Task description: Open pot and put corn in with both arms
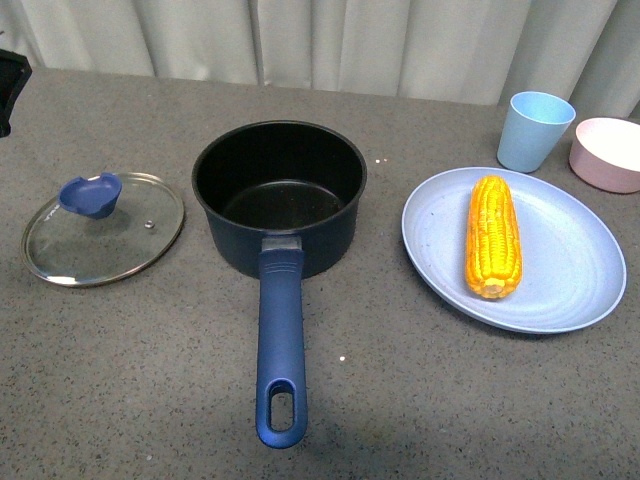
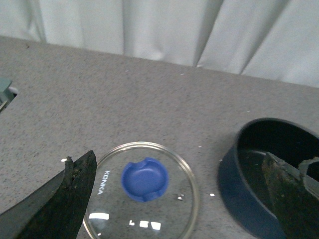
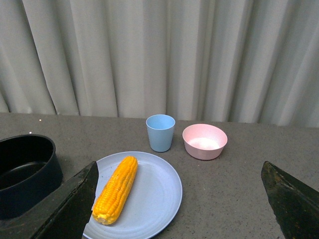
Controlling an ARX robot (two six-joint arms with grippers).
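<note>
The navy pot [image 1: 279,197] stands open in the middle of the table, black inside and empty, its long blue handle [image 1: 281,345] pointing toward me. Its glass lid [image 1: 103,228] with the blue knob [image 1: 91,194] lies flat on the table to the pot's left. The corn [image 1: 493,235] lies on a light blue plate [image 1: 580,270] to the right. My left gripper [image 2: 182,199] is open short of the lid [image 2: 142,191], with the pot [image 2: 264,174] beside it. My right gripper [image 3: 179,204] is open short of the plate [image 3: 152,196] and the corn [image 3: 116,189]. Neither gripper shows in the front view.
A light blue cup [image 1: 535,130] and a small pink bowl [image 1: 608,153] stand at the back right, behind the plate. A white curtain hangs along the far edge of the grey table. A dark object [image 1: 10,85] shows at the far left edge.
</note>
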